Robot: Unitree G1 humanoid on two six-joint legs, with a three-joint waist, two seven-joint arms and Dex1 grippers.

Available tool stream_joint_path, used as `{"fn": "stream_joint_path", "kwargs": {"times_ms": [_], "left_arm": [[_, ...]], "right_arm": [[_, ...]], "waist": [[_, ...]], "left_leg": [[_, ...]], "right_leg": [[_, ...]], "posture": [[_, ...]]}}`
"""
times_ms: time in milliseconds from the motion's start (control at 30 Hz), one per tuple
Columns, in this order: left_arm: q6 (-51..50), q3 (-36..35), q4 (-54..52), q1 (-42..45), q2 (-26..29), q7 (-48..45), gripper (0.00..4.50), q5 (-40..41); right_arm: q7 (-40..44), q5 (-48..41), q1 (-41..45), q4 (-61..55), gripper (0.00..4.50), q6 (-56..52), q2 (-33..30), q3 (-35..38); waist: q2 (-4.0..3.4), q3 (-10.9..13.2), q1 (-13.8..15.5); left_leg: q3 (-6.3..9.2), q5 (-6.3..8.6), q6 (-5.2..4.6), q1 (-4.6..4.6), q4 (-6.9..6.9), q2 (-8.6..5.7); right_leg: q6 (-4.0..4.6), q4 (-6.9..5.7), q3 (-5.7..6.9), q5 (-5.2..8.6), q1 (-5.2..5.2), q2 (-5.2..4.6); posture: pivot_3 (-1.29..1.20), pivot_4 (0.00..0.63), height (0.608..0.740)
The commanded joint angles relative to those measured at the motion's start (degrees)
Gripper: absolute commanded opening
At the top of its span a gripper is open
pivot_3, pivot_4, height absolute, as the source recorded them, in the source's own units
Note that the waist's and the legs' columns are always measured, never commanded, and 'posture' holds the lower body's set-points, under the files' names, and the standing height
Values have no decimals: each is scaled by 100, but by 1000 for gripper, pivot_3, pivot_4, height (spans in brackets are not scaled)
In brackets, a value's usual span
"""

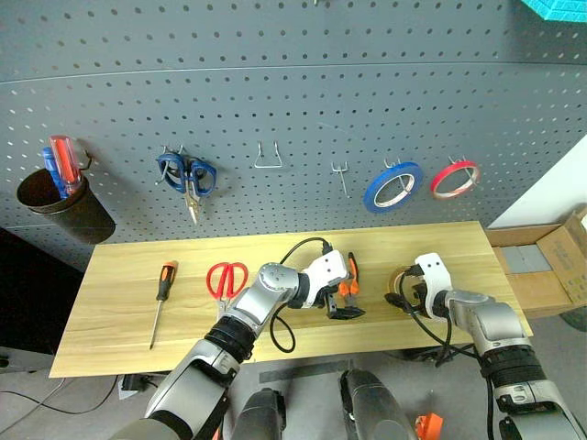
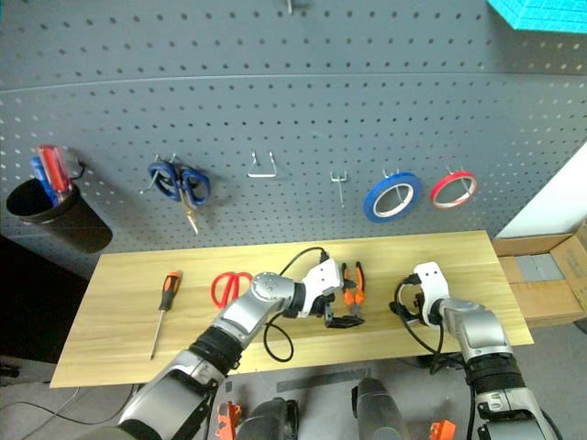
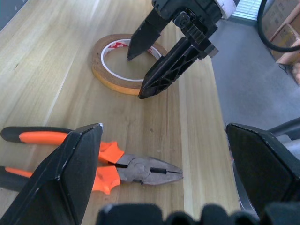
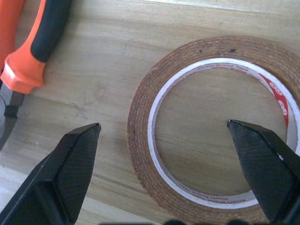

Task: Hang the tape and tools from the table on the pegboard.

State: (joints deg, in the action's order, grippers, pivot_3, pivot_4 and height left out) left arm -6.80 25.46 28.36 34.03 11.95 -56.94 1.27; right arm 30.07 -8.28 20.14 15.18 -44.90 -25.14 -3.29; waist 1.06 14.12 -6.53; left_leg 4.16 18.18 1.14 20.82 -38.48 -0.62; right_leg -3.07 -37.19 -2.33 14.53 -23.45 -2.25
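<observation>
1. My right gripper [image 4: 164,178] stood with fingers apart, straddling the rim of the tape [image 4: 140,140], one finger inside the ring.
2. My left gripper [image 3: 164,180] was spread wide over the pliers [image 3: 140,169].
3. Both items lay flat on the table [image 1: 119,302].

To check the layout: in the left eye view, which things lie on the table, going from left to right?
Screwdriver → red-handled scissors → pliers, under the open left gripper → tape ring, at the open right gripper.
</observation>
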Motion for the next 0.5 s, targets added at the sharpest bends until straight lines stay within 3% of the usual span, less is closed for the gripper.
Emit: {"fn": "stream_joint_path", "kwargs": {"times_ms": [33, 400, 500], "left_arm": [[71, -96, -204, -42, 11, -39, 4500, -6], [25, -213, -293, -64, 76, 27, 4500, -11], [32, -219, -275, -45, 74, 38, 4500, -10]], "right_arm": [[138, 166, -23, 337, 3906, 178, -38, -244], [274, 465, 107, 525, 294, 548, -47, -513], [289, 505, 140, 590, 118, 598, -44, -506]], "waist": [[0, 0, 2], [0, 0, 54], [0, 0, 59]], "left_leg": [[0, 0, 0, 0, -4, 0], [2, 1, 0, 3, -26, -1], [2, 1, 0, 3, -26, -1]], "right_leg": [[-2, -1, 0, -1, 1, 0], [-8, -7, 0, -6, 3, 0], [-8, -7, 0, -7, 3, -1]], "posture": [[-127, 290, 740], [-108, 267, 740], [-110, 262, 740]]}}
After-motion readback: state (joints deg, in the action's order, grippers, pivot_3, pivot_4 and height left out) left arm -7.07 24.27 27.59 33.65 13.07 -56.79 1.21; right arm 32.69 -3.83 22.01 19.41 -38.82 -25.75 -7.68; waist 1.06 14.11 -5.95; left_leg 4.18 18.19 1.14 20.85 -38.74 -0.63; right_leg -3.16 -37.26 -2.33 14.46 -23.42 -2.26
